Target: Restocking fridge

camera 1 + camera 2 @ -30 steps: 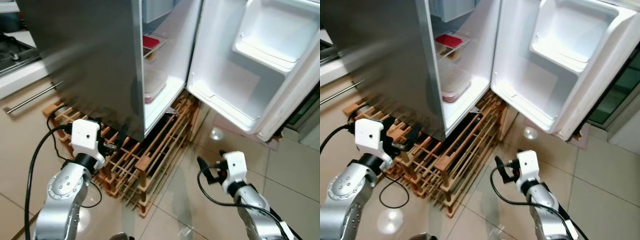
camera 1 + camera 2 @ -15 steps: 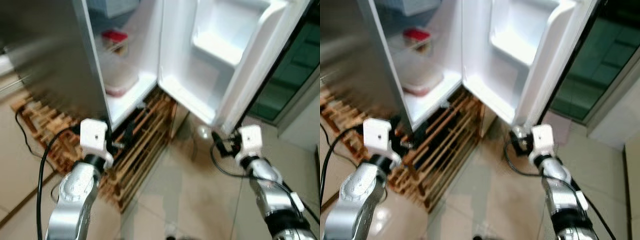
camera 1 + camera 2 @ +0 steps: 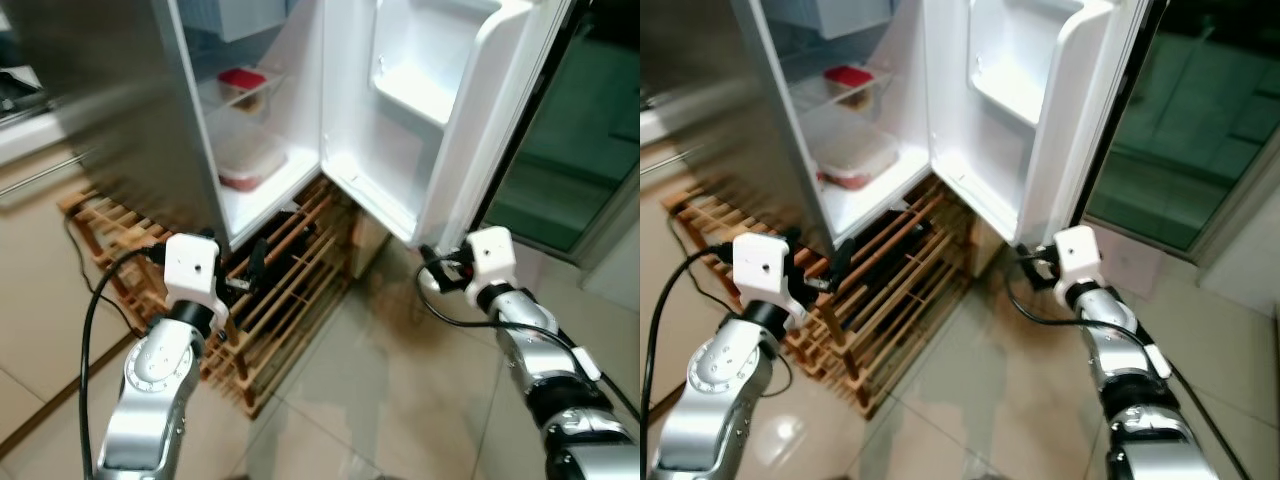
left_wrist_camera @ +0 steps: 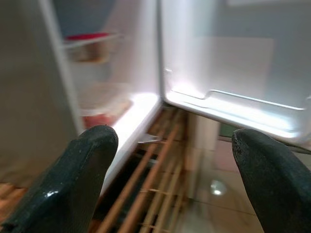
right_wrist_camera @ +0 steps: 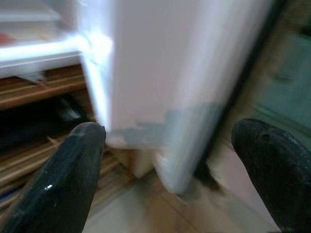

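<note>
From the head cam I'm looking down at the fridge (image 3: 120, 110) with its door (image 3: 440, 110) swung wide open, sitting on a wooden slatted rack (image 3: 270, 300) on the tile floor. Inside there's a red-lidded container (image 3: 243, 82) on the upper shelf and a bigger clear tub (image 3: 250, 160) on the bottom shelf. The left gripper (image 3: 252, 272) is hovering over the rack just in front of the fridge's bottom edge, and the right gripper (image 3: 432, 272) is right by the lower corner of the door. On the left wrist cam the fingers (image 4: 73, 179) are spread wide with nothing between them, pointed at the fridge opening. Right wrist cam is blurry, but its fingers (image 5: 63, 174) are spread wide too, empty, straddling the door's bottom corner.
</note>
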Tool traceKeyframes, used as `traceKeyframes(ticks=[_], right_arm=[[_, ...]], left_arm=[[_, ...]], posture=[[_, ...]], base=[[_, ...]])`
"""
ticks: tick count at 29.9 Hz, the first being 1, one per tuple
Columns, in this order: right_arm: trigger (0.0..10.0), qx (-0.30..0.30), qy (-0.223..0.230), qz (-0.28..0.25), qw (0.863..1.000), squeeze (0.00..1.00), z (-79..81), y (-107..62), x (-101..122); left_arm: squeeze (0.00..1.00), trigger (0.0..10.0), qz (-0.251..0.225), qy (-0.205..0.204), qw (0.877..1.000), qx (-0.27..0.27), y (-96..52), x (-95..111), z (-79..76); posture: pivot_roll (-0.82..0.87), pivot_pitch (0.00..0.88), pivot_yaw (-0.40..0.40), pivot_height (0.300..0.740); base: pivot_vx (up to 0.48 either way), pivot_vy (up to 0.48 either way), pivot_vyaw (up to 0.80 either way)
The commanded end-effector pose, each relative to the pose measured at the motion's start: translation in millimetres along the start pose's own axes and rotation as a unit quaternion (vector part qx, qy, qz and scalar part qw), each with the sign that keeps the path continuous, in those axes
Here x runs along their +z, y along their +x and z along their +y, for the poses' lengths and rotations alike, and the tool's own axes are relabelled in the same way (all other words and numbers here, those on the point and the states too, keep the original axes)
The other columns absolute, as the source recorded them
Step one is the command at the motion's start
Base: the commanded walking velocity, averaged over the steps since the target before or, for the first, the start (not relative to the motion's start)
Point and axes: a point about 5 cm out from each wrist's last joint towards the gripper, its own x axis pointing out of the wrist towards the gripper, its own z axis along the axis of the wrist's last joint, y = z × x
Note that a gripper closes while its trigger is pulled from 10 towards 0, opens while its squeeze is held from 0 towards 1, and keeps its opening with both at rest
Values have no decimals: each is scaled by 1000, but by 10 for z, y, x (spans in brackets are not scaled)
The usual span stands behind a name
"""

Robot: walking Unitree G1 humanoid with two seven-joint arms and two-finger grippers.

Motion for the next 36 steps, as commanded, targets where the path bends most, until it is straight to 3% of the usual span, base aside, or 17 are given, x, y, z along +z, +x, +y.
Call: traceKeyframes(ticks=[1,6,10,14,15,17,22,25,28,31,36], right_arm=[[10000,-21,-3,15,1000,0,-105,5,-11],[10000,-31,-3,26,999,0,-148,41,5],[10000,-21,2,19,1000,0,-93,117,83],[10000,16,28,1,999,0,78,163,121],[10000,26,42,0,999,0,169,170,105],[10000,27,48,2,998,0,199,172,95],[10000,68,91,-57,992,0,641,137,183],[10000,100,93,-87,987,0,841,95,320],[10000,114,87,-96,985,0,913,73,369],[10000,117,82,-103,984,0,926,90,418],[10000,76,51,-77,993,0,704,271,467]], left_arm=[[0,10000,0,10,1000,0,7,-1,13],[0,10000,-1,12,1000,1,9,4,18],[0,10000,0,15,1000,2,11,8,18],[0,10000,18,35,999,14,11,-54,93],[0,10000,41,72,996,32,7,-151,162],[0,10000,52,90,994,41,5,-195,193],[0,10000,121,116,973,159,-33,-556,562],[0,10000,117,116,973,164,-38,-584,548],[0,10000,117,118,973,160,-38,-595,516],[0,10000,116,122,972,164,-46,-623,502],[0,10000,108,128,968,185,-62,-631,538]], posture=[[18,0,-22,740],[21,0,-19,740],[37,0,-23,740],[41,1,-26,740],[42,2,-25,740],[42,2,-25,740],[5,16,-15,740],[-3,22,-16,740],[-5,28,-19,740],[-2,41,-18,740],[19,59,-11,740]], base=[[0,0,0],[0,0,0],[0,0,0],[0,0,0],[0,0,0],[0,0,0],[0,0,0],[0,0,0],[0,0,0],[0,0,0],[0,0,0]])
